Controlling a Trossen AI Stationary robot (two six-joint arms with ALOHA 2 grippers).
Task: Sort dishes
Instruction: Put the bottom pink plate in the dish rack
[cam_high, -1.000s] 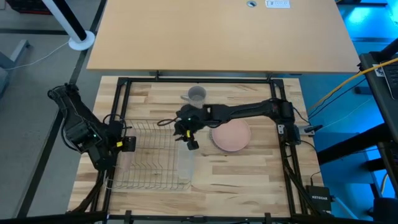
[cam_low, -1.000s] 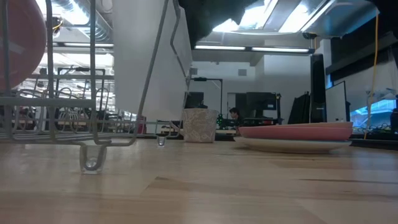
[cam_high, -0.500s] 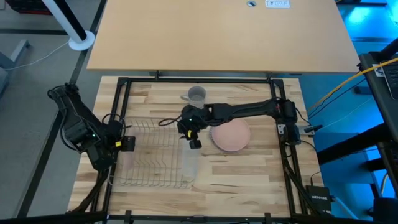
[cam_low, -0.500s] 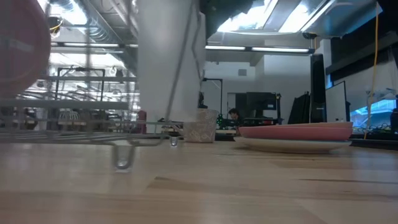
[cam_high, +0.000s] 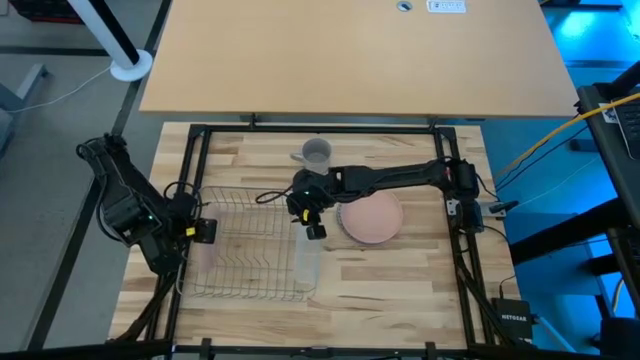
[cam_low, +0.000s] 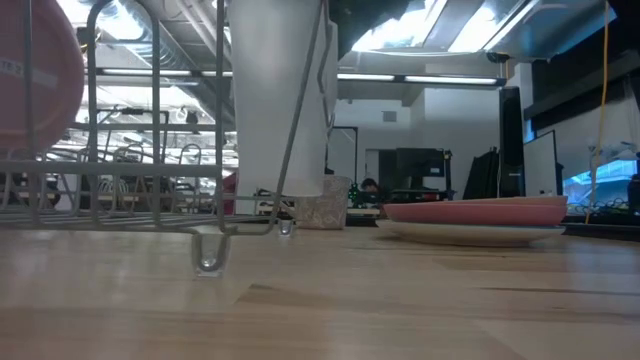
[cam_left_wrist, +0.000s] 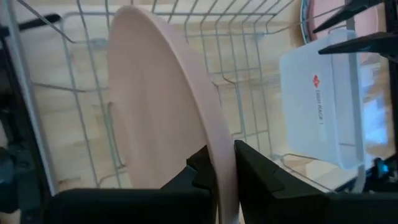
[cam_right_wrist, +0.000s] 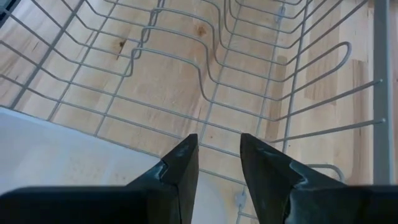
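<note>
Pink plate (cam_left_wrist: 165, 118) stands on edge inside the wire rack (cam_high: 245, 250), pinched by my left tool (cam_left_wrist: 217, 168) at the rack's left end, while my right tool (cam_right_wrist: 217, 162), slightly parted and empty, hovers over its right end.

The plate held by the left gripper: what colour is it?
Plain salmon-pink plate, no pattern; the left wrist view shows it best.

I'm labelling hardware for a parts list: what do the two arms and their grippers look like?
Both arms are dark, jointed, with black cables along them. The left gripper and right gripper each end in two matte black, angular, tapering jaws. The left arm carries small lit spots near its wrist.
</note>
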